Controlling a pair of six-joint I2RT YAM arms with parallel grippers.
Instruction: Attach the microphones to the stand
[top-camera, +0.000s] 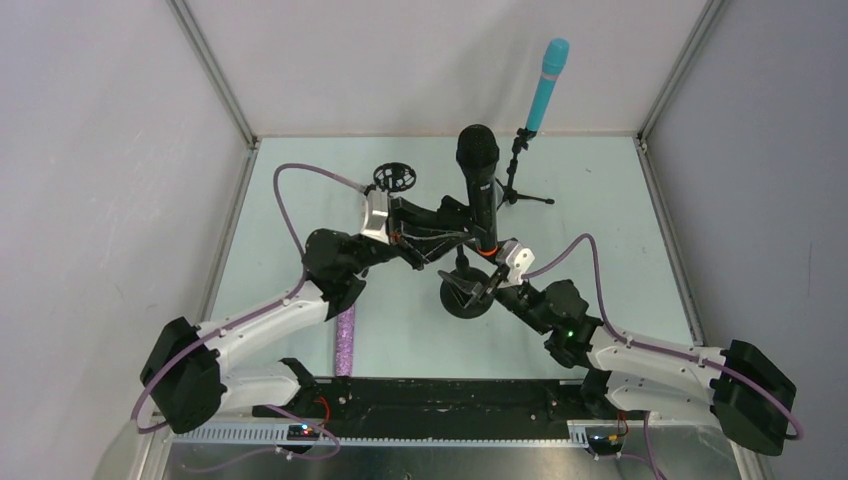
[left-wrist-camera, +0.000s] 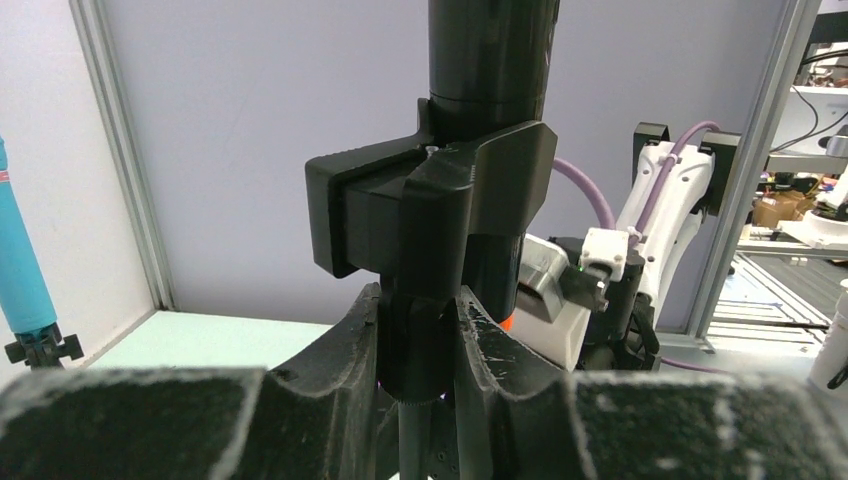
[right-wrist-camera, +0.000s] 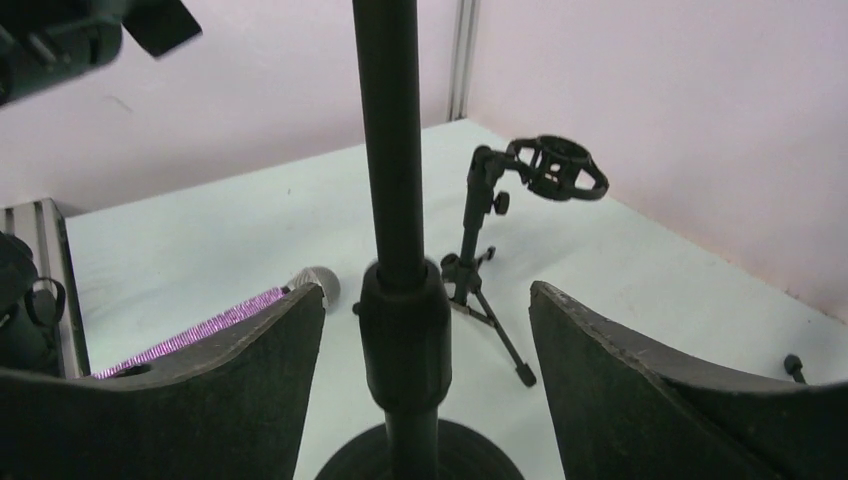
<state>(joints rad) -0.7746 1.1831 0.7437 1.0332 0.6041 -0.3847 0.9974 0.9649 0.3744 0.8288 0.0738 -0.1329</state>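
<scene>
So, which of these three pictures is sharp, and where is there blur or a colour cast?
Top view: sharp, evenly lit, faint shadows on the table. Left wrist view: the fingers of the left tool are blurred, the stand and black microphone sharp. Right wrist view: the walls look pinkish, the fingers of the right tool are soft, the small tripod clearer.

Upright microphone (top-camera: 478, 175) sits in the middle stand (right-wrist-camera: 402, 330), flat microphone (top-camera: 346, 340) lies left of it.

No legible text or labels.
</scene>
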